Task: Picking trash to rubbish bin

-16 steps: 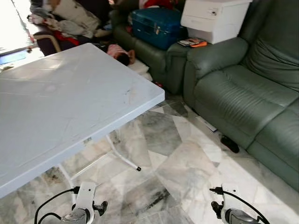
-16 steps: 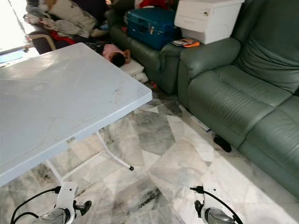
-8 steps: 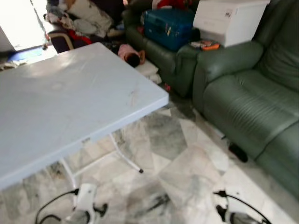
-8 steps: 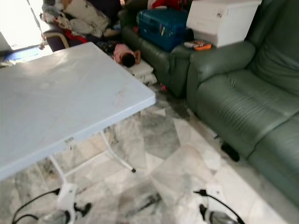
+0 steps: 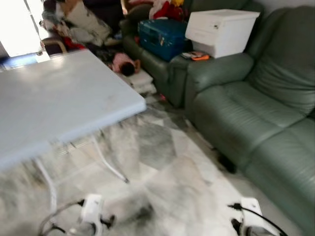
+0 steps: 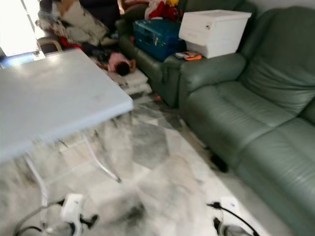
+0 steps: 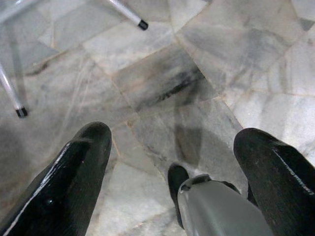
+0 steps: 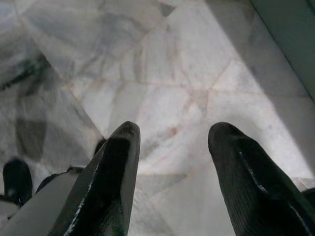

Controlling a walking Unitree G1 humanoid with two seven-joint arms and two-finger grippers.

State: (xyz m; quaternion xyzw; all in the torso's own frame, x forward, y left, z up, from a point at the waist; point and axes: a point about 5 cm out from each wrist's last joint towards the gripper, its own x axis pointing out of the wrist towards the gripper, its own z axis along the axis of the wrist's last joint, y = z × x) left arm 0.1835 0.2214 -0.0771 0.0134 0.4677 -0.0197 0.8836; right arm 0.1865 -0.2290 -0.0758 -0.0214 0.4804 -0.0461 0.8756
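A small dark object (image 5: 226, 163) lies on the marble floor at the foot of the green sofa; blur hides what it is. Both arms hang low at the picture's bottom edge, left arm (image 5: 91, 216) and right arm (image 5: 252, 222). In the left wrist view my left gripper (image 7: 172, 162) is open over bare marble, its black fingers (image 7: 74, 182) wide apart with nothing between them. My right gripper (image 8: 170, 157) is open too, above pale floor tiles beside the sofa's shadow.
A white folding table (image 5: 59, 103) fills the left, its thin legs (image 7: 141, 23) on the floor. The green sofa (image 5: 256, 113) runs along the right, with a white box (image 5: 221, 32) on its armrest. A blue suitcase (image 5: 162, 34) and piled clothes (image 5: 83, 24) sit behind.
The whole picture has shifted and blurred, so the camera has turned right: the table now sits further left and more sofa shows. Both arms still hang as before.
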